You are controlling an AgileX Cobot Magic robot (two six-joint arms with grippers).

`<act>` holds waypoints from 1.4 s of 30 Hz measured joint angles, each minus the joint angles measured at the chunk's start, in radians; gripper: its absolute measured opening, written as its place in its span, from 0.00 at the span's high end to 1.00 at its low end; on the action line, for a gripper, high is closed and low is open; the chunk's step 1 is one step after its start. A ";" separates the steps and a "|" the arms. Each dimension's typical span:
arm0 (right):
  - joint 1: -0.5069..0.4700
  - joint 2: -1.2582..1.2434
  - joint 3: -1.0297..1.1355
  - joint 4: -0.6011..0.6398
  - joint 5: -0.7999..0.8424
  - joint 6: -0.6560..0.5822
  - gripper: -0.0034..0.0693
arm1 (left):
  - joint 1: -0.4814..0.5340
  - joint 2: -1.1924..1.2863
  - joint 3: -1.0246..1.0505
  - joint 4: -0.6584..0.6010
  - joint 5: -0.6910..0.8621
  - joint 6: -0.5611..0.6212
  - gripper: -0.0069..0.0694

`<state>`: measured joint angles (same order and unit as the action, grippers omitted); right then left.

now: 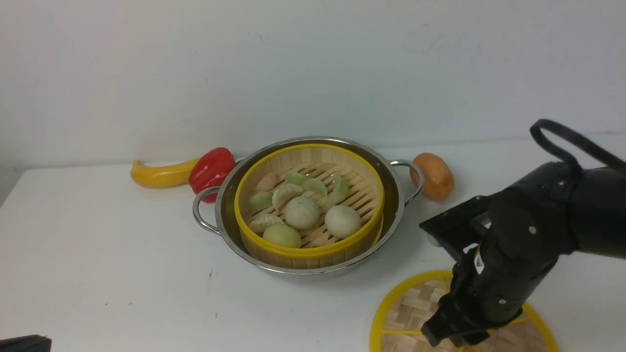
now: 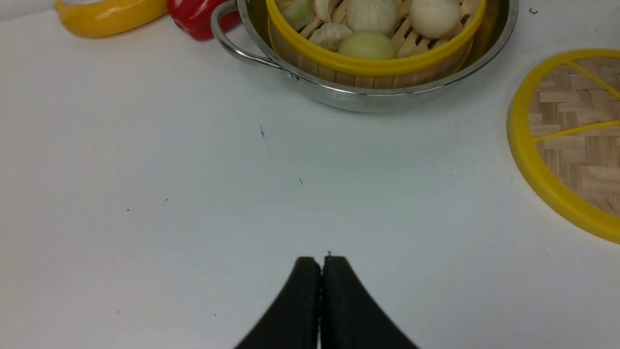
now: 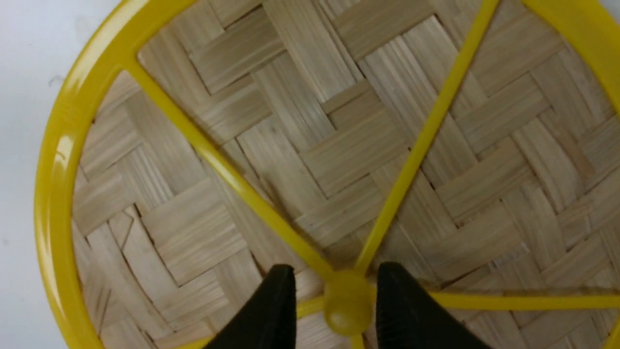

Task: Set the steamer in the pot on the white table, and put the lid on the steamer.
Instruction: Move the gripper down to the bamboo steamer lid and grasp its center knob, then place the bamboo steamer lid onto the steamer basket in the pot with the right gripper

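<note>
White table [image 1: 98,269], seen as if standing beside the robot.

Nearest, at the bottom edge of the L wrist view: the L gripper [image 2: 321,259]. Its two black fingers are pressed together w/ nothing btwn them, over bare table.

Lower right of the front view: the lid [image 1: 406,308] lies flat on the table. It is woven bamboo w/ a yellow rim and spokes, partly cut off by the frame edge. The R gripper [image 1: 455,337] is down over it, and the black arm hides much of the lid's ctr. In the R wrist view its fingertips sit either side of the lid's small yellow knob [image 3: 348,305]. The jaws are part open. One tip is right against the knob, the other shows a sliver of weave btwn, so it doesn't look clamped.

Ctr of the front view, beyond the lid and apart from it: a shiny pot [image 1: 398,205] w/ two loop handles. The steamer [image 1: 303,252] sits inside it, top uncovered, yellow rim a bit above the pot's rim. It holds pale buns & dumplings [image 1: 301,212], some greenish.

Farther back, left of the pot: a red pepper [image 1: 211,168] just beside the handle, w/ a banana [image 1: 159,175] against it. To the right, near the other handle: a potato [image 1: 434,176]. A plain white wall [image 1: 293,58] fills the top of the frame.
</note>
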<state>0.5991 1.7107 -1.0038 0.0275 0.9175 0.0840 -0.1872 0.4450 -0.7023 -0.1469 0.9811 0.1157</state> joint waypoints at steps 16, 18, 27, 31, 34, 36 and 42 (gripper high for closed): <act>0.001 -0.047 -0.121 -0.027 0.292 0.022 0.76 | 0.000 0.000 0.000 0.001 0.000 0.007 0.91; 0.001 -0.068 -0.186 -0.027 0.305 0.022 0.76 | 0.000 0.000 0.000 0.001 0.000 0.007 0.91; 0.001 0.163 -0.803 0.020 0.313 -0.058 0.76 | 0.000 0.000 0.000 0.001 0.022 0.007 0.91; 0.002 0.377 -1.037 0.020 0.314 -0.071 0.76 | 0.000 0.000 0.000 0.001 0.023 0.007 0.91; 0.002 0.458 -1.148 0.020 0.316 -0.075 0.76 | 0.000 0.000 0.000 0.001 0.023 0.007 0.91; 0.002 0.507 -1.222 0.023 0.317 -0.084 0.76 | 0.000 0.000 0.000 0.001 0.023 0.007 0.91; 0.002 0.543 -1.269 0.027 0.319 -0.084 0.76 | 0.000 0.000 0.001 0.022 0.023 0.007 0.91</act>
<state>0.6010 2.2534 -2.2726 0.0546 1.2361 0.0000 -0.1872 0.4450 -0.7015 -0.1252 1.0041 0.1226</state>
